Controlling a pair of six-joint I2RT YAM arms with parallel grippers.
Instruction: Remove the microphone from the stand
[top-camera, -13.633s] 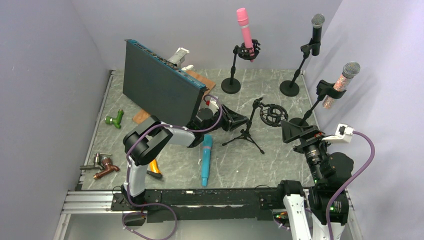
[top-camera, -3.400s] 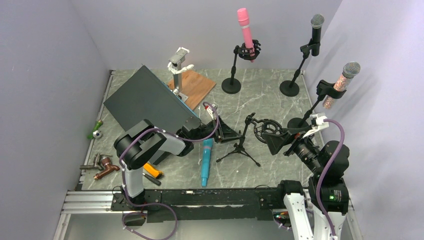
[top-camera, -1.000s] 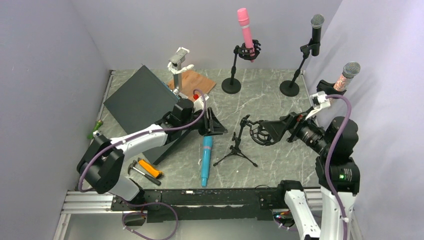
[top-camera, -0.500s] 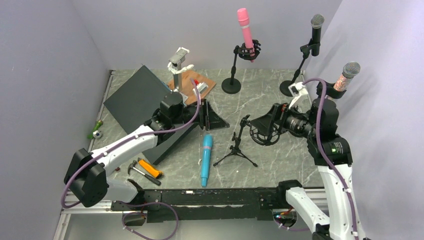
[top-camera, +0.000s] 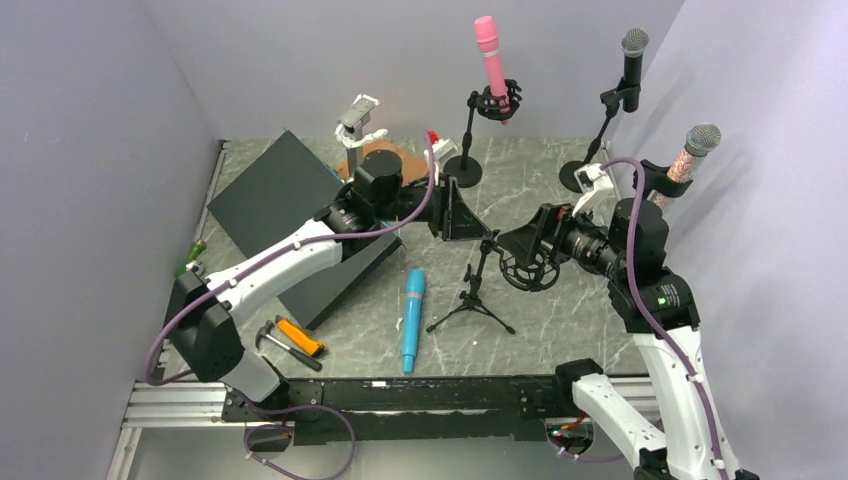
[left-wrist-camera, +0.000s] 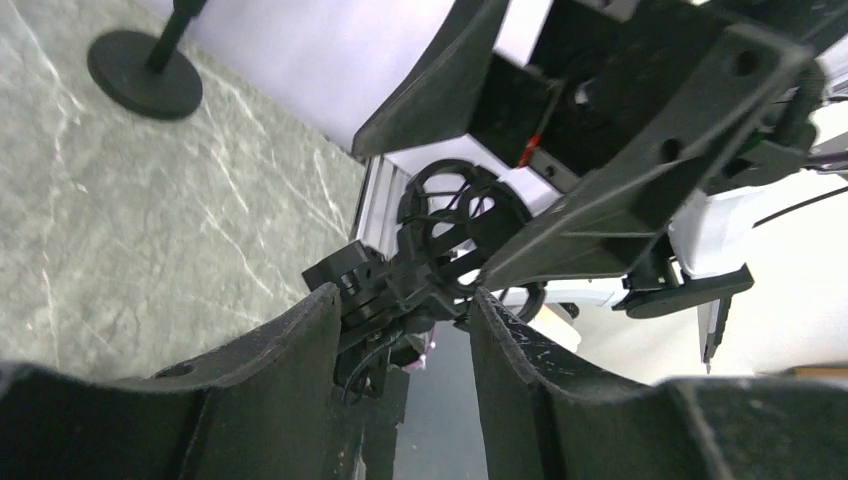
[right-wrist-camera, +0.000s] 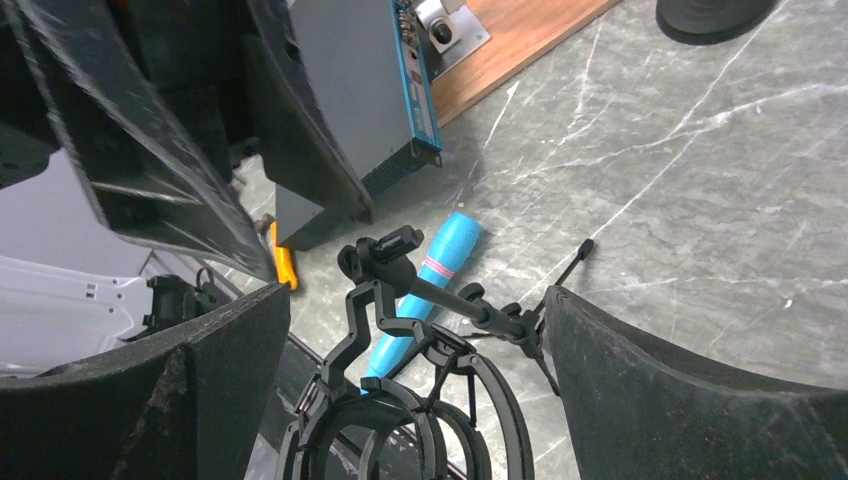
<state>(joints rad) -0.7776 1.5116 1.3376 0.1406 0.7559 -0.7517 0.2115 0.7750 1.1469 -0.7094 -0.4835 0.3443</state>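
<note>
Microphone (top-camera: 411, 318) was in neither gripper. The left gripper (left-wrist-camera: 400, 305) was partly open and empty. In its own camera its fingers sat either side of the knuckle of the mount (right-wrist-camera: 352, 310), and whether they touched it I could not tell. The right gripper (right-wrist-camera: 415, 300) was spread wide, also empty, with the mount's ring low between its fingers. That ring held nothing. It topped the tripod stand (top-camera: 476, 292), which stood on its legs on the worktop (top-camera: 560, 330). Just left of those legs, apart from them, the microphone lay flat, its length running away from the bases.

By my reading the removal at this stand was done, and the step in hand looked like letting go of the stand. The next move called for lifting both grippers off the mount without tipping the tripod.

It was a slim blue cylinder, slightly tapered, with a pink band partway along. Being smooth and round, it would likely roll if nudged.
</note>
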